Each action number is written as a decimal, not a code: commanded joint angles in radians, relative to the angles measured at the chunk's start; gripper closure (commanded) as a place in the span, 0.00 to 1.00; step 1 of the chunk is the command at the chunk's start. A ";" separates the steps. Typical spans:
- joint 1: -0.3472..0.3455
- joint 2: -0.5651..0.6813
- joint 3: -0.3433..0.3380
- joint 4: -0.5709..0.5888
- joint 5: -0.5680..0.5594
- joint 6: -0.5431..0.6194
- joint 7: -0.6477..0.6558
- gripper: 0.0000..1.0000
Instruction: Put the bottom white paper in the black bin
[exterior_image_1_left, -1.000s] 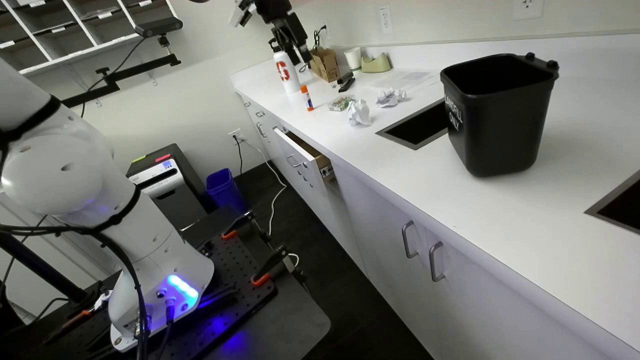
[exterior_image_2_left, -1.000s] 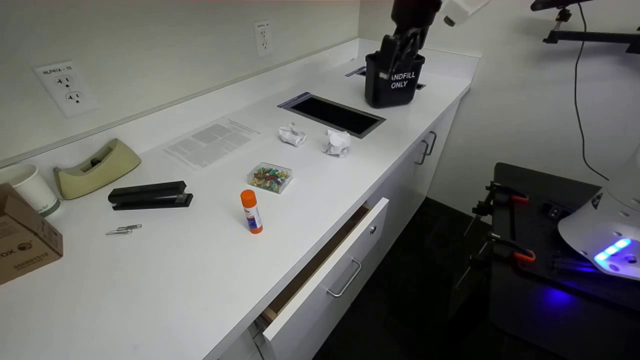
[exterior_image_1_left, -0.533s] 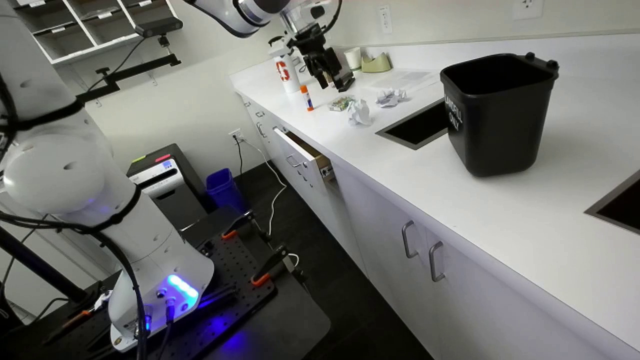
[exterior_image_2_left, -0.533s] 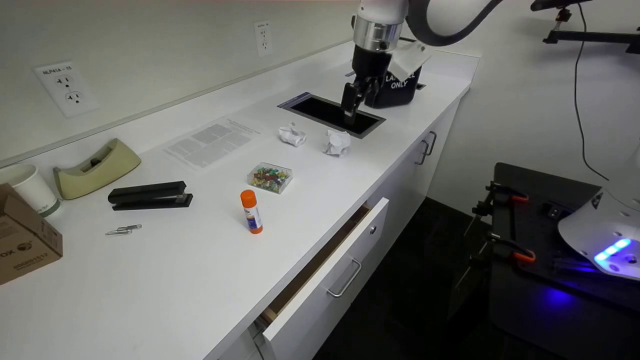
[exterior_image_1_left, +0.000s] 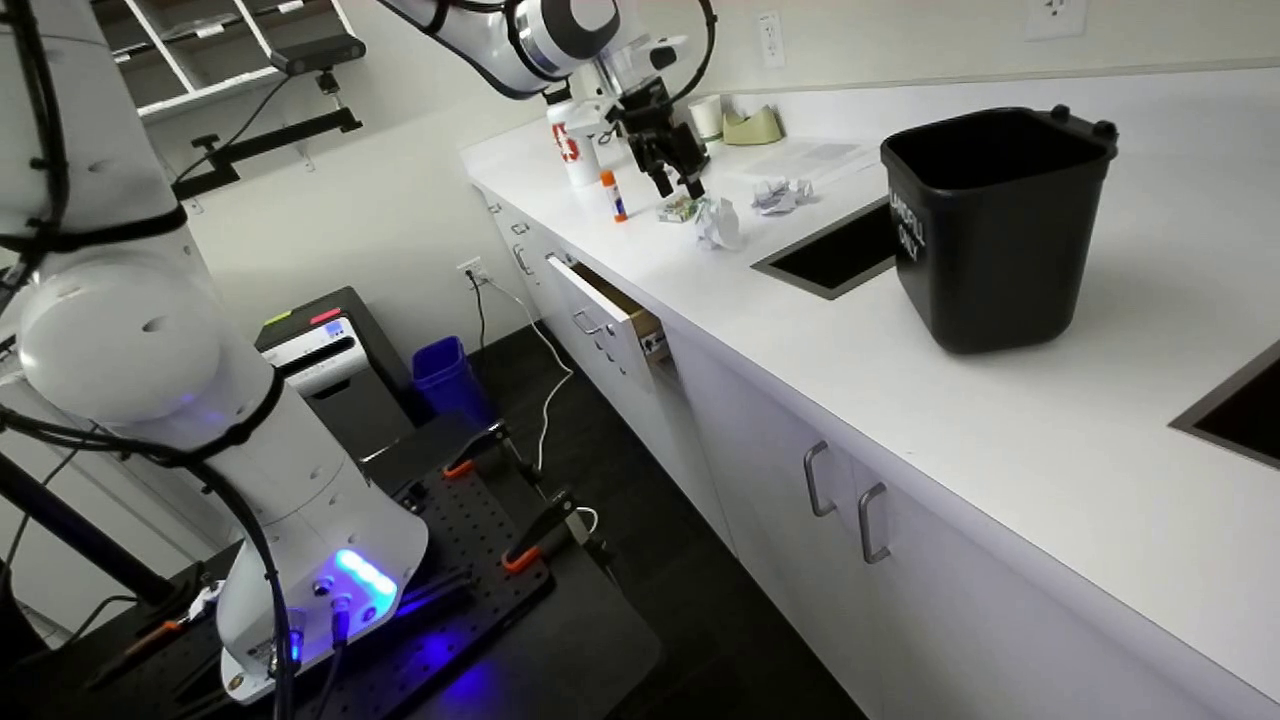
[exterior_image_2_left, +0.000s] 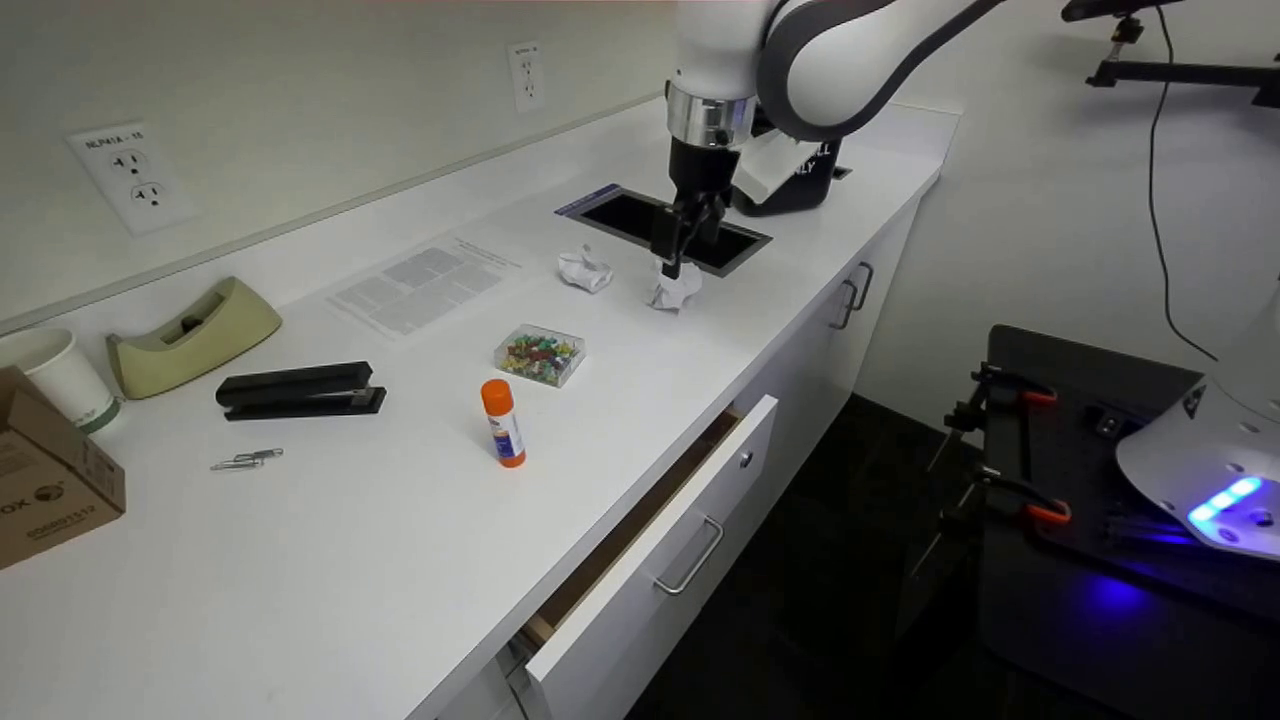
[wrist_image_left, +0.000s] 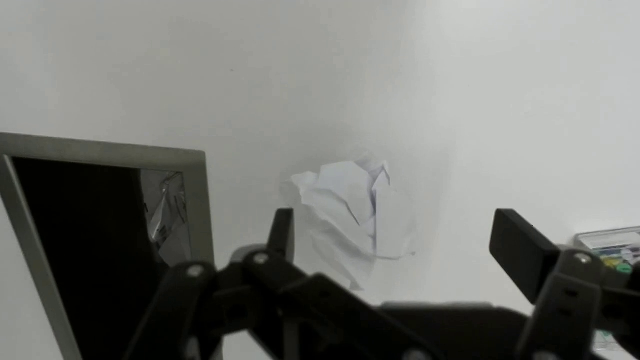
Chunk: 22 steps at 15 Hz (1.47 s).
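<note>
Counter along wall, beneath bin

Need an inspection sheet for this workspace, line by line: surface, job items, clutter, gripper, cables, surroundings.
Surface: white counter, framed openings set into it.
Black bin: upright on the counter.
Bottom white paper: crumpled, on the counter, not binned.
Clutter: another crumpled paper, pin box, glue stick, stapler, tape dispenser, paper clips, cardboard box, cup, bottle, printed sheet.
Gripper: open, nothing in its grip; in the wrist view the bottom white paper shows between its fingers.
Cables: black cable along the arm; white cable trailing from a wall outlet.
Surroundings: drawer open; blue bin beside a dark machine.
</note>
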 joint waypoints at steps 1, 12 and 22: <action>0.027 0.000 -0.028 0.003 0.011 -0.001 -0.008 0.00; 0.010 0.148 -0.071 0.109 0.047 0.018 -0.119 0.25; 0.014 0.187 -0.075 0.143 0.063 0.015 -0.169 0.91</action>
